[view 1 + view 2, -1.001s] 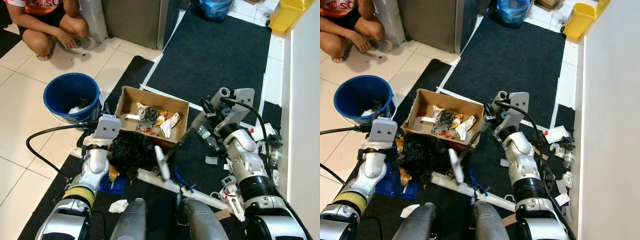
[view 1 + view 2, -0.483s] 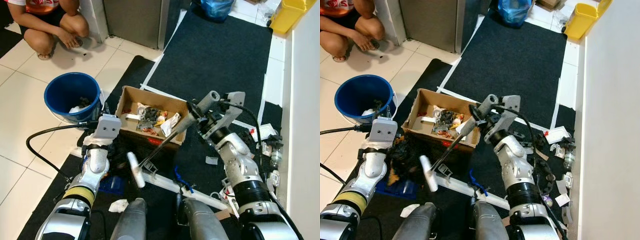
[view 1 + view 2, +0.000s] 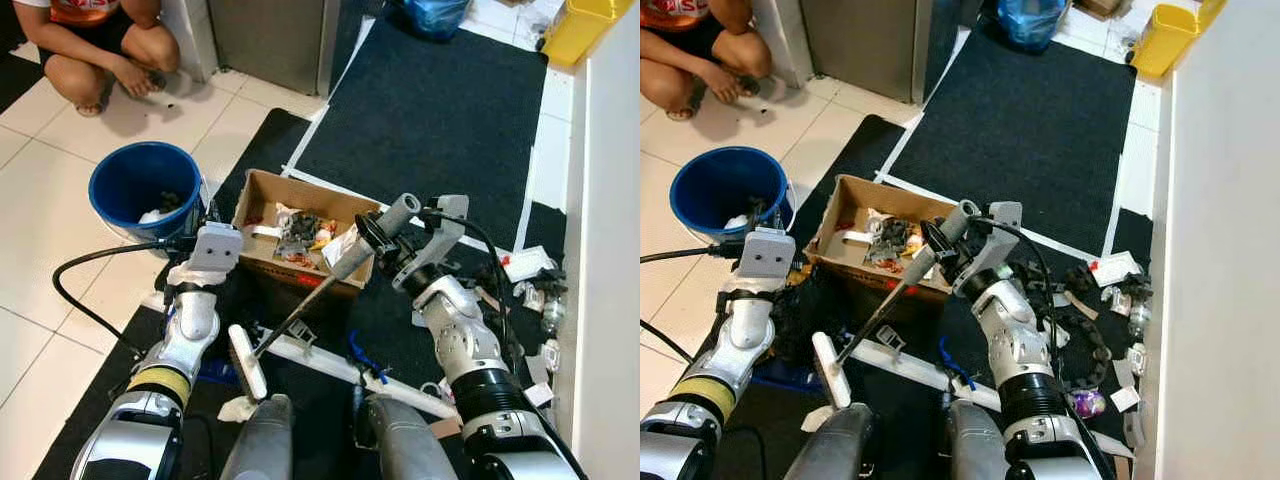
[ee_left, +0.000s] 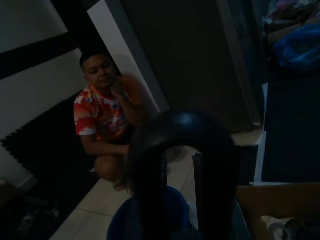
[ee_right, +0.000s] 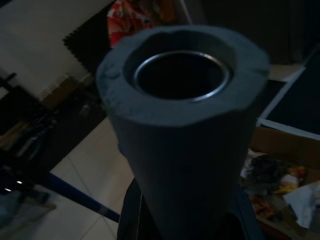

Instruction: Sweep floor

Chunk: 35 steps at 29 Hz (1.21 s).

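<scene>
We hold the broom handle (image 3: 372, 238) clamped in our right pincer (image 3: 385, 243), its head (image 3: 246, 362) on the black mat (image 3: 430, 110). Left pincer (image 4: 182, 165) state: cannot tell. The cardboard box (image 3: 262, 192) holds litter; scraps (image 3: 528, 290) by the wall remain unswept.

Bucket (image 3: 140, 188) left of box (image 3: 300, 232) (litter inside)
</scene>
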{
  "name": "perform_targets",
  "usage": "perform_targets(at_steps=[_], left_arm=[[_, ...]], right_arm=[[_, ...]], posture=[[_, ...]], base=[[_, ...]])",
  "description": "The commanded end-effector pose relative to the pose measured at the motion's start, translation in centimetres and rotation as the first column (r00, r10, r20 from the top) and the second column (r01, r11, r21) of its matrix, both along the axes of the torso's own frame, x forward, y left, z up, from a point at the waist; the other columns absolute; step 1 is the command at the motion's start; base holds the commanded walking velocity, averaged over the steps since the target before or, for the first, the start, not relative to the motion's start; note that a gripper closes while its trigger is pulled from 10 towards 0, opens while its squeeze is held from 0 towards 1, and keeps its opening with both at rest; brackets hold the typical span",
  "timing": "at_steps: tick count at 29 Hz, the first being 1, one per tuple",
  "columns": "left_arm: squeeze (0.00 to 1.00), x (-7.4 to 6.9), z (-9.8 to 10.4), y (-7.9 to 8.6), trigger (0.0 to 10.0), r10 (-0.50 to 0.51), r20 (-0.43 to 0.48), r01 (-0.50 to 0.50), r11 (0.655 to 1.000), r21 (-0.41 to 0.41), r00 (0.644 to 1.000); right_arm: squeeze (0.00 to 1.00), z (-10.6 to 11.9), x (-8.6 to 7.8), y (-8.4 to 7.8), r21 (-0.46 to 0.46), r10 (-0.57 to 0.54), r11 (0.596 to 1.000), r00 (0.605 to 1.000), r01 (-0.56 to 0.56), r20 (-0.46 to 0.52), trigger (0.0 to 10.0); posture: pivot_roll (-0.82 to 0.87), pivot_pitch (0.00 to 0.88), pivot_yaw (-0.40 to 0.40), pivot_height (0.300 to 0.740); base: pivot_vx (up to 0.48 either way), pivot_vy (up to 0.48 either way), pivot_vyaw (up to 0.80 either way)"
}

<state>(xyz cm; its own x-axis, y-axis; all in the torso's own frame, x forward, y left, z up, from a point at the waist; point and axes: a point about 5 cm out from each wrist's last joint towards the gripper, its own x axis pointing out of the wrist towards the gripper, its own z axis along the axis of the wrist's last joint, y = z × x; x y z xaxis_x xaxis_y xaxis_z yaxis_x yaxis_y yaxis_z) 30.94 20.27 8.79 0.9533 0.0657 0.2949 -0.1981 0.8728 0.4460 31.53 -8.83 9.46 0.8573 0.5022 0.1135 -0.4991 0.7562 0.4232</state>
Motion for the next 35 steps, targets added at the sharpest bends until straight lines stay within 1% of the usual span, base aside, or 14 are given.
perform_targets(at_steps=[1,2,3,4,8,9,10,11,22,25,27,28,34,35], left_arm=[[0.0,0.9,2.5,-1.8,10.0,-0.081,0.126,0.083,0.996,-0.015,0.989],[0.0,1.2,3.7,-3.2,10.0,-0.13,0.175,0.138,0.99,-0.03,0.976],[0.0,1.2,3.7,-3.2,10.0,-0.13,0.175,0.138,0.99,-0.03,0.976],[0.0,1.4,4.4,-4.1,10.0,-0.162,0.205,0.174,0.984,-0.04,0.965],[0.0,1.6,5.2,-5.3,10.0,-0.202,0.238,0.219,0.975,-0.044,0.95],[0.0,1.6,5.2,-5.3,10.0,-0.202,0.238,0.219,0.975,-0.044,0.95],[0.0,1.7,5.5,-6.1,10.0,-0.227,0.248,0.247,0.968,-0.049,0.942],[0.0,1.7,5.6,-6.4,10.0,-0.236,0.249,0.256,0.965,-0.052,0.939],[0.0,1.5,5.4,-7.9,10.0,-0.287,0.232,0.312,0.947,-0.077,0.929],[0.0,1.4,5.4,-8.1,10.0,-0.292,0.23,0.317,0.945,-0.078,0.928],[0.0,1.2,5.1,-8.7,10.0,-0.319,0.22,0.345,0.934,-0.09,0.922],[0.0,1.2,5.1,-8.7,10.0,-0.319,0.22,0.345,0.934,-0.09,0.922],[0.0,0.6,4.8,-9.9,10.0,-0.369,0.216,0.399,0.91,-0.11,0.904],[0.0,0.5,4.8,-10.3,10.0,-0.387,0.216,0.417,0.901,-0.118,0.897]], right_arm=[[0.0,-0.1,0.1,-0.2,-0.007,-0.021,1.0,1.0,0.021,0.008,10.0],[0.0,0.2,0.4,-0.5,-0.015,-0.04,0.999,0.999,0.04,0.016,10.0],[0.0,0.2,0.4,-0.5,-0.015,-0.04,0.999,0.999,0.04,0.016,10.0],[0.0,0.4,0.6,-0.7,-0.008,-0.05,0.999,0.999,0.051,0.02,10.0],[0.0,0.5,0.9,-0.9,-0.006,-0.064,0.998,0.998,0.065,0.026,10.0],[0.0,0.5,0.9,-0.9,-0.006,-0.064,0.998,0.998,0.065,0.026,10.0],[0.0,0.6,1.0,-0.9,-0.007,-0.07,0.998,0.997,0.07,0.031,10.0],[0.0,0.7,1.0,-1.0,-0.007,-0.072,0.997,0.997,0.072,0.033,10.0],[0.0,1.2,1.5,-1.4,0.018,-0.099,0.995,0.993,0.099,0.058,10.0],[0.0,1.2,1.5,-1.4,0.018,-0.1,0.995,0.993,0.099,0.059,10.0],[0.0,1.3,1.7,-1.3,0.018,-0.098,0.995,0.993,0.097,0.065,10.0],[0.0,1.3,1.7,-1.3,0.018,-0.098,0.995,0.993,0.097,0.065,10.0],[0.0,1.5,1.9,-1.4,0.016,-0.094,0.996,0.993,0.093,0.072,10.0],[0.0,1.6,2.0,-1.4,0.016,-0.094,0.996,0.993,0.093,0.074,10.0]], posture=[[0.12,0.147,-0.107,0.74],[0.12,0.14,-0.102,0.74],[0.12,0.14,-0.102,0.74],[0.12,0.137,-0.1,0.74],[0.13,0.128,-0.096,0.74],[0.13,0.128,-0.096,0.74],[0.12,0.123,-0.091,0.74],[0.12,0.123,-0.091,0.74],[0.12,0.124,-0.084,0.74],[0.12,0.124,-0.084,0.74],[0.13,0.124,-0.083,0.74],[0.13,0.124,-0.083,0.74],[0.13,0.125,-0.083,0.74],[0.13,0.124,-0.082,0.74]], base=[[0.0,0.0,0.0],[0.0,0.0,0.0],[0.0,0.0,0.0],[0.0,0.0,0.0],[0.0,0.0,0.0],[0.0,0.0,0.0],[0.0,0.0,0.0],[0.0,0.0,0.0],[0.0,0.0,0.0],[0.0,0.0,0.0],[0.0,0.0,0.0],[0.0,0.0,0.0],[0.0,0.0,0.0],[0.0,0.0,0.0]])
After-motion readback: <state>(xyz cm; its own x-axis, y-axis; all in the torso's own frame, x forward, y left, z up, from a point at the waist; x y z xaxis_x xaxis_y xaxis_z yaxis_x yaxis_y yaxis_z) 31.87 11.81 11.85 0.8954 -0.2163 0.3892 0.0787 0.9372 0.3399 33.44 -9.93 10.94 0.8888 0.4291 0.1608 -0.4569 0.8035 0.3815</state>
